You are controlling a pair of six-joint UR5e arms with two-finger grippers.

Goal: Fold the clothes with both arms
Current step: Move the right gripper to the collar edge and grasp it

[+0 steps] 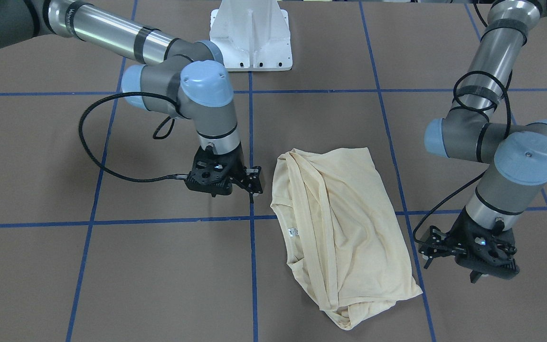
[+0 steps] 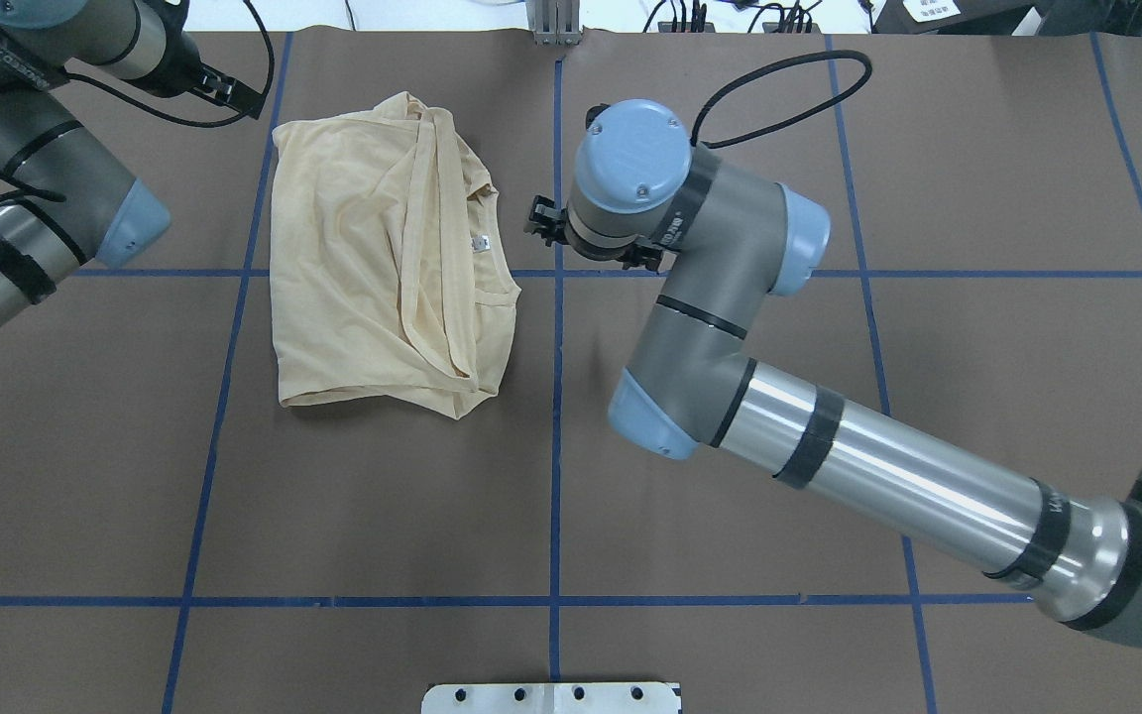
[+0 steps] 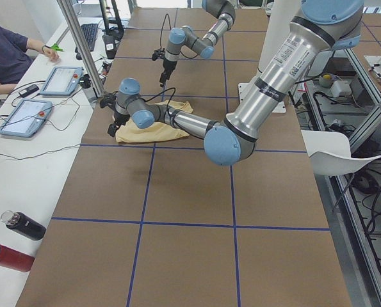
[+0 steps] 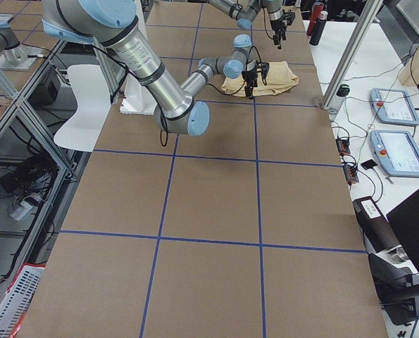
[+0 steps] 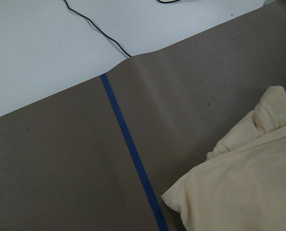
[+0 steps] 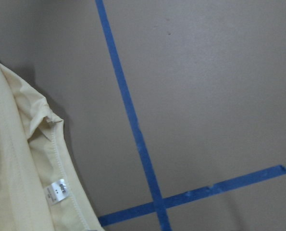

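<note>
One cream T-shirt, partly folded, is shown lying on the counter between the tools, its long axis running away from the robot. The right tool is set just beside the collar edge, the left tool beside the opposite edge's far end. Both are empty, and whether their jaws are parted cannot be told.

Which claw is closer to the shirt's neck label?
The right claw, on the front-facing view's left, hangs beside the neckline of the T-shirt, near the white neck label. The left claw is off the opposite edge.
</note>
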